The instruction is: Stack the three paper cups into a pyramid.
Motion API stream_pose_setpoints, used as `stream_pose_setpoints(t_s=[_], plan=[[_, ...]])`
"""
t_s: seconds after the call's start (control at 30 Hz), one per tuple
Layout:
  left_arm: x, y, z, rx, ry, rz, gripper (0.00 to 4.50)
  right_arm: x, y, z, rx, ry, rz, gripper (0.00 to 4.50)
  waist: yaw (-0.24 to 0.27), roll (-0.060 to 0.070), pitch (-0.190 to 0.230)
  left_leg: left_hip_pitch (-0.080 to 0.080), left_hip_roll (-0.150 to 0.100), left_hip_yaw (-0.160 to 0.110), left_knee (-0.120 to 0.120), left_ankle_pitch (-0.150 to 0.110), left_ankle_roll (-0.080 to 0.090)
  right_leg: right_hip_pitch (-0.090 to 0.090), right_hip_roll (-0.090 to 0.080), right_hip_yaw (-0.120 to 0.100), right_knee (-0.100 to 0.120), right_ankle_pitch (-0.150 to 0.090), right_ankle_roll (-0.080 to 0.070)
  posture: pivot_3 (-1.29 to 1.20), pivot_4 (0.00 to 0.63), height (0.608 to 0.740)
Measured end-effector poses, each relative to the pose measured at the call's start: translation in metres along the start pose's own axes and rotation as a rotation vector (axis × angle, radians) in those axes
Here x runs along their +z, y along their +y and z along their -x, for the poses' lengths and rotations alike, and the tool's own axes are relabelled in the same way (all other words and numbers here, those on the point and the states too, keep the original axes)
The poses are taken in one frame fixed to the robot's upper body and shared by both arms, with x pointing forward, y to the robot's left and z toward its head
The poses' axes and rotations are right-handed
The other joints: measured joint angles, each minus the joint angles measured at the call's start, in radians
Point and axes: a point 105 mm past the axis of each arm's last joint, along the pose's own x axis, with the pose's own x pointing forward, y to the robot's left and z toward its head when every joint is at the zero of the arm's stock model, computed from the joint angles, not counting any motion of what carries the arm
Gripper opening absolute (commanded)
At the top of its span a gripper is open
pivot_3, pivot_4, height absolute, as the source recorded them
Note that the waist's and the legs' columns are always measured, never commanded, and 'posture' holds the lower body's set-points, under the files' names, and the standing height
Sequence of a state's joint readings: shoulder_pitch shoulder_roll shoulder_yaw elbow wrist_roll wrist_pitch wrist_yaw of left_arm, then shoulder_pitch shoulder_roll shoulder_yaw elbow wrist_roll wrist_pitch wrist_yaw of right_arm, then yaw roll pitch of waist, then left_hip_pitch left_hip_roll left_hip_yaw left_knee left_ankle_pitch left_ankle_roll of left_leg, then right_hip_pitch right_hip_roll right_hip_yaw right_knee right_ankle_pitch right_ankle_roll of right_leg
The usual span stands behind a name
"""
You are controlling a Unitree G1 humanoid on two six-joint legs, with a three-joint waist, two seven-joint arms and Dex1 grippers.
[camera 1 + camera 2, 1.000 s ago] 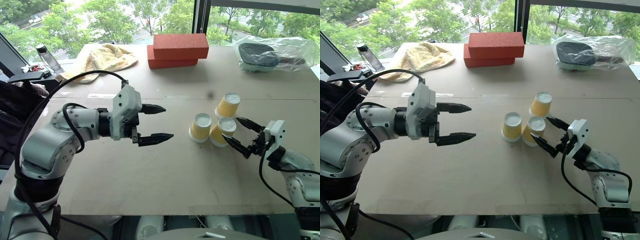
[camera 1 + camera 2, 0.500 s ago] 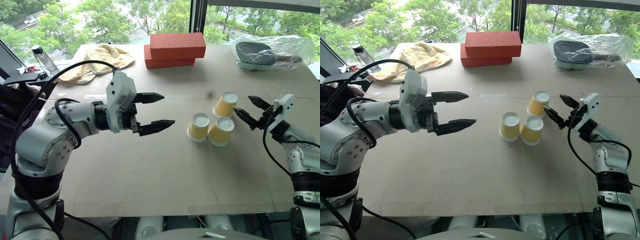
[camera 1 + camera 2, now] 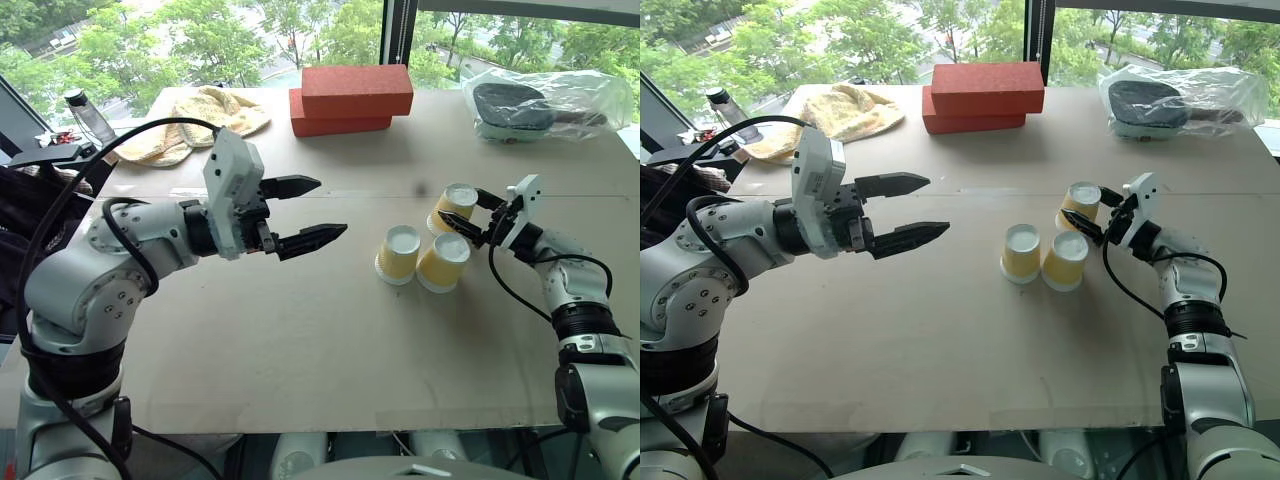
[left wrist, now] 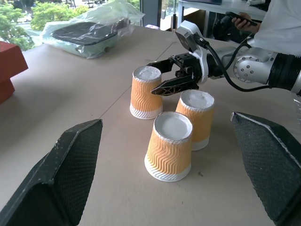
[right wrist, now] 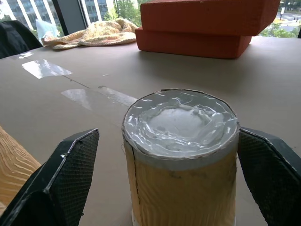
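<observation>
Three yellow-orange paper cups stand upside down on the brown table: a left cup (image 3: 400, 253), a right cup (image 3: 444, 262) touching it, and a far cup (image 3: 455, 208) just behind them. My right gripper (image 3: 470, 210) is open and level, one finger on each side of the far cup's top, with gaps to its sides. The right wrist view shows that cup (image 5: 181, 155) between the two spread fingers (image 5: 56, 183). My left gripper (image 3: 332, 205) hovers open and empty above the table, well left of the cups, pointing at them.
Two stacked red bricks (image 3: 355, 98) lie at the back centre, with a yellow towel (image 3: 205, 115) and a bottle (image 3: 80, 110) at the back left. A plastic bag holding a dark item (image 3: 540, 105) sits back right. A person (image 4: 282, 19) stands beyond the table.
My right gripper has moved forward from beside the right cup to straddle the far cup. My left gripper stays open and has moved forward by about a cup's width.
</observation>
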State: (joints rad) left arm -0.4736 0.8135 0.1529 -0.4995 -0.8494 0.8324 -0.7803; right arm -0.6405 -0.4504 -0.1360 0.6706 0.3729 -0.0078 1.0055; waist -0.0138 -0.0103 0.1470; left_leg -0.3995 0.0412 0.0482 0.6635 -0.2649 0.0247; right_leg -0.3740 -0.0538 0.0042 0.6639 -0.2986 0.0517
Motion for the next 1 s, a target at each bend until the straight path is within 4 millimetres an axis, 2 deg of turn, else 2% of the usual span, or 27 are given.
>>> stream_pose_setpoints(t_s=[0.1, 0.13, 0.17, 0.23, 0.3, 0.53, 0.67, 0.77, 0.83, 1.0], plan=[[-0.001, 0.000, 0.000, 0.000, 0.002, 0.001, 4.50, -0.001, 0.001, -0.004, 0.007, -0.009, -0.008, 4.42, 0.000, 0.000, 0.000, 0.000, 0.000, 0.000, 0.000, 0.000, 0.000, 0.000, 0.000, 0.000, 0.000, 0.000, 0.000, 0.00, 0.150, 0.730], [-0.001, 0.000, 0.000, -0.001, 0.004, 0.003, 4.50, -0.001, 0.002, -0.005, 0.008, -0.015, -0.012, 3.90, 0.000, 0.000, 0.000, 0.000, 0.000, 0.000, 0.000, 0.000, 0.000, 0.000, 0.000, 0.000, 0.000, 0.000, 0.000, 0.00, 0.150, 0.730], [-0.002, 0.000, 0.000, -0.001, 0.005, 0.003, 4.50, -0.001, 0.002, -0.005, 0.007, -0.022, -0.018, 3.66, 0.000, 0.000, 0.000, 0.000, 0.000, 0.000, 0.000, 0.000, 0.000, 0.000, 0.000, 0.000, 0.000, 0.000, 0.000, 0.00, 0.150, 0.730], [-0.002, 0.000, 0.001, -0.002, 0.006, 0.002, 4.50, -0.002, 0.002, -0.005, 0.006, -0.023, -0.024, 2.63, 0.000, 0.000, 0.000, 0.000, 0.000, 0.000, 0.000, 0.000, 0.000, 0.000, 0.000, 0.000, 0.000, 0.000, 0.000, 0.00, 0.150, 0.730], [-0.002, -0.001, 0.001, -0.008, 0.007, 0.000, 4.50, -0.001, 0.001, -0.004, 0.002, -0.030, -0.023, 2.03, 0.000, 0.000, 0.000, 0.000, 0.000, 0.000, 0.000, 0.000, 0.000, 0.000, 0.000, 0.000, 0.000, 0.000, 0.000, 0.00, 0.150, 0.730], [-0.003, -0.002, 0.000, -0.023, 0.012, -0.002, 4.50, 0.007, 0.000, 0.003, 0.006, -0.042, 0.034, 1.98, 0.000, 0.000, 0.000, 0.000, 0.000, 0.000, 0.000, 0.000, 0.000, 0.000, 0.000, 0.000, 0.000, 0.000, 0.000, 0.00, 0.150, 0.730], [-0.003, -0.003, -0.001, -0.035, 0.016, -0.003, 4.50, 0.036, 0.005, 0.012, 0.049, -0.079, 0.092, 1.98, 0.001, 0.000, 0.000, -0.001, 0.000, 0.000, 0.000, 0.000, 0.000, -0.001, 0.000, 0.000, 0.000, 0.000, 0.000, 0.00, 0.150, 0.730], [-0.004, -0.005, -0.001, -0.057, 0.021, -0.006, 4.50, 0.068, 0.030, 0.017, 0.171, -0.128, 0.083, 1.98, 0.002, 0.000, 0.000, -0.001, 0.001, -0.001, -0.001, 0.000, 0.000, -0.001, 0.000, 0.000, 0.000, 0.000, 0.000, 0.00, 0.150, 0.730], [-0.006, -0.008, -0.004, -0.083, 0.028, -0.004, 4.50, 0.081, 0.048, 0.020, 0.252, -0.138, 0.062, 1.98, 0.001, 0.000, 0.000, -0.001, 0.001, 0.000, -0.001, 0.000, 0.000, -0.001, 0.000, 0.000, 0.000, 0.000, 0.000, 0.00, 0.150, 0.730], [-0.004, -0.008, -0.006, -0.110, 0.029, -0.025, 4.50, 0.084, 0.079, 0.024, 0.371, -0.102, -0.006, 1.98, 0.003, 0.000, 0.000, -0.001, 0.000, 0.000, 0.000, 0.000, 0.001, -0.001, 0.000, -0.001, 0.000, 0.000, 0.000, 0.00, 0.150, 0.730]])
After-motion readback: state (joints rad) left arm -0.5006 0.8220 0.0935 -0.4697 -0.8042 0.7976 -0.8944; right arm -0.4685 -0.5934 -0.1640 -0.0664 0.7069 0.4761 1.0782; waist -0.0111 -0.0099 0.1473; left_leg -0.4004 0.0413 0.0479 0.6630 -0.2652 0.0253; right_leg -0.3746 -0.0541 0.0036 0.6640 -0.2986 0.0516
